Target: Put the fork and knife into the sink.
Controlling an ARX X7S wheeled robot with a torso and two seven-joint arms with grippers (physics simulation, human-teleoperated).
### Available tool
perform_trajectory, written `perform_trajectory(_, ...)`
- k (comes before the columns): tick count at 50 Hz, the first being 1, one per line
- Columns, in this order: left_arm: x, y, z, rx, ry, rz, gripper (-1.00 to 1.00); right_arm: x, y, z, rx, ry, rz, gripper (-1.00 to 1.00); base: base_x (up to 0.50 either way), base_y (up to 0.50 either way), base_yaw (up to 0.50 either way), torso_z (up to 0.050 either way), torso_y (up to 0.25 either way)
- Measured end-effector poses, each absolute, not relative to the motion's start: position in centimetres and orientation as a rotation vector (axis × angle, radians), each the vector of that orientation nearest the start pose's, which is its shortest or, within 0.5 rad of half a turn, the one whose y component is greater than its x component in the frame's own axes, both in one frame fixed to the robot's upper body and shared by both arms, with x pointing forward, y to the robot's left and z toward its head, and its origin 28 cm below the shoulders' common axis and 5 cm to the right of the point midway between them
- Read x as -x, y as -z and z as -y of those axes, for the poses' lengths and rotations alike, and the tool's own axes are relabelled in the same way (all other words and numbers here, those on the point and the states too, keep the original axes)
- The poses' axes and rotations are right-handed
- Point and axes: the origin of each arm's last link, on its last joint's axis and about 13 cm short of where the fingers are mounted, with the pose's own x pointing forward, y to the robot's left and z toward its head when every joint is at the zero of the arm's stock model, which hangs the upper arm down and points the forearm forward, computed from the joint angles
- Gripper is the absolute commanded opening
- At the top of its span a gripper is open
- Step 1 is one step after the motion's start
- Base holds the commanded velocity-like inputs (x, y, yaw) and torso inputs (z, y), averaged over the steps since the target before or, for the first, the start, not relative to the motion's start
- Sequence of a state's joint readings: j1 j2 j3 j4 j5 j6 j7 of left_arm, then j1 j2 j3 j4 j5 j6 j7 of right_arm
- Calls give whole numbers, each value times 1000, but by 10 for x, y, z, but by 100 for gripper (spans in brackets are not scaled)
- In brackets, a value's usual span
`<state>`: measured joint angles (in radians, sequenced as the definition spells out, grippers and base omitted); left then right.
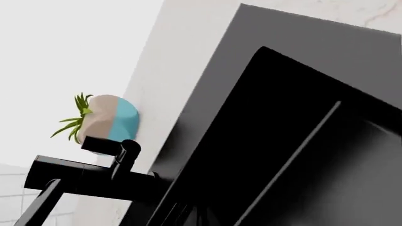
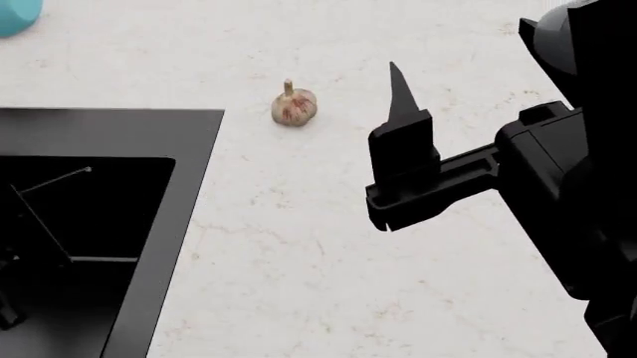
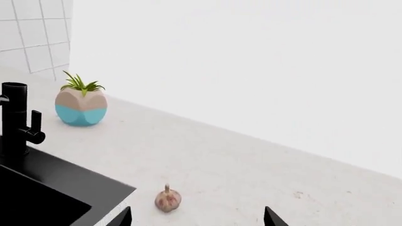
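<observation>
Head view frames were dominated by the right gripper (image 2: 403, 160), held above the pale speckled countertop (image 2: 329, 261) with its fingers spread wide apart and nothing between them. A garlic bulb (image 2: 295, 107) was seen on the counter beyond it, near the sink (image 2: 189, 194) but apart from its rim. Inside the black basin, thin grey lines were made out, possibly the fork (image 2: 55, 179), though the dark render left this uncertain. The left gripper's state could not be told. A potted plant (image 3: 81, 104) was placed beside the black faucet (image 3: 15, 122).
</observation>
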<state>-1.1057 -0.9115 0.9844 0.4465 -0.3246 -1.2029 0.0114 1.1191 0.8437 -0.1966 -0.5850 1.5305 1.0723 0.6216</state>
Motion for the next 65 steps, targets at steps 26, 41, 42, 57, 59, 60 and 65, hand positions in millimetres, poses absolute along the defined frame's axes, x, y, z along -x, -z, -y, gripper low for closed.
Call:
perform_trajectory(26, -289, -208, -336, -1096, 1, -661, -100, -216, -309, 154, 184, -307, 132, 100, 0, 0, 0, 0, 0)
perform_trajectory(41, -295, -181, -343, -1116, 74, -804, -100, -216, -307, 154, 185, -306, 125, 100, 0, 0, 0, 0, 0)
perform_trajectory(42, -295, -178, -343, -1114, 80, -811, -100, -216, -307, 154, 184, -306, 124, 100, 0, 0, 0, 0, 0)
perform_trajectory(57, -299, -137, -340, -1080, 164, -896, -100, -216, -302, 155, 177, -307, 115, 100, 0, 0, 0, 0, 1)
perform_trajectory(59, -299, -133, -340, -1077, 170, -907, -100, -216, -302, 155, 176, -307, 115, 100, 0, 0, 0, 0, 0)
perform_trajectory(60, -299, -131, -340, -1076, 173, -912, -100, -216, -302, 155, 176, -306, 114, 100, 0, 0, 0, 0, 0)
perform_trajectory(65, -298, -123, -340, -1071, 192, -941, -100, -217, -301, 155, 175, -306, 113, 100, 0, 0, 0, 0, 0)
